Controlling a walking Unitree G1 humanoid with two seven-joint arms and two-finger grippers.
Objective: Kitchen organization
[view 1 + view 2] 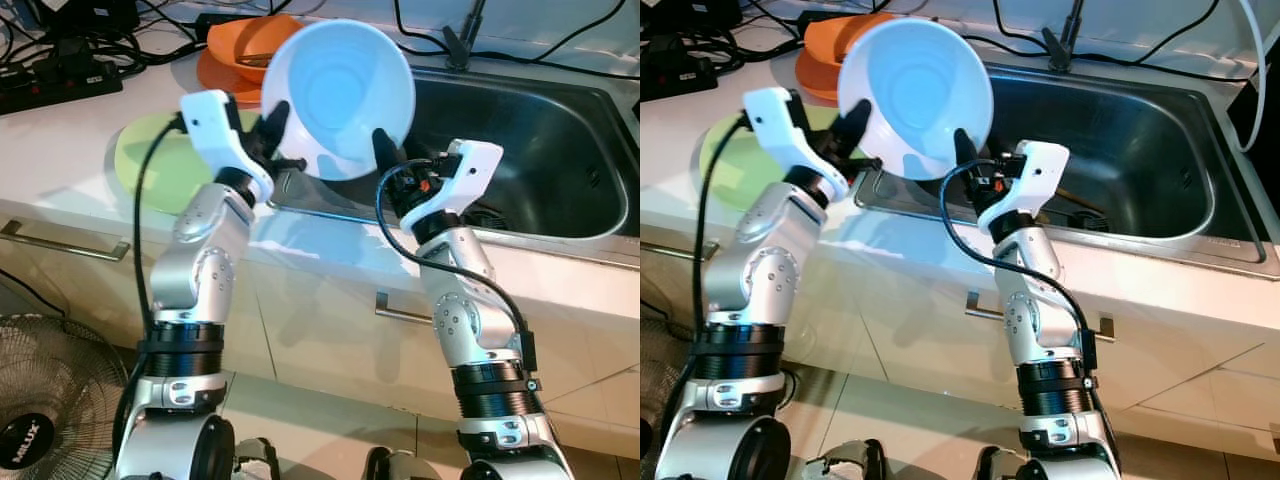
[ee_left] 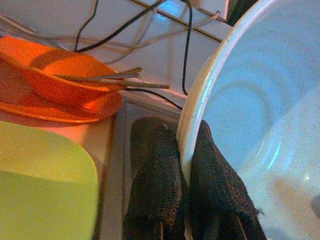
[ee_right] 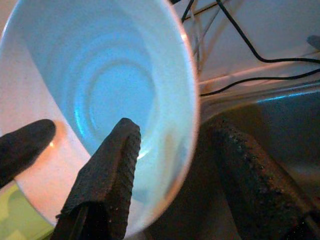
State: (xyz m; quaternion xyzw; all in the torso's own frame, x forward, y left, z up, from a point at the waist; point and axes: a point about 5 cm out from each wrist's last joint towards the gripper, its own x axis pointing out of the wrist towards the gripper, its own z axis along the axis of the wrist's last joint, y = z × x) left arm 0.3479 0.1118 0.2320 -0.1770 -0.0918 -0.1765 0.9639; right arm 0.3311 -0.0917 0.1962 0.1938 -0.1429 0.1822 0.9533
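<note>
You're holding the white bowl (image 1: 340,95) up in the air w/ both arms, over the near-left corner of the sink (image 1: 560,170), tilted so its inside faces the head cam. The left gripper (image 2: 186,165) is pinching the bowl's rim, one finger inside and one outside, clamped tight on it. The right gripper (image 3: 175,165) is straddling the opposite rim: one finger is lying inside the bowl, the other outside w/ a gap showing, so I can't tell if it's actually gripping or just bracing.

My read: you're mid-carry, prob. a handover or a two-arm move between sink and counter. The next move calls for settling on one firm hold before the other arm lets go, then keeping the bowl level while you're setting it down.

Around you: the green board (image 1: 150,165) is lying flat on the counter (image 1: 80,210) just left of the left gripper. Behind it the orange dishes (image 1: 240,50) are stacked, w/ chopsticks (image 2: 107,79) resting across them. Cables (image 1: 50,60) and a power strip (image 1: 60,85) are sitting at the far left. Watch the stack and sticks if you're swinging left; the sink edge is close under the bowl.
</note>
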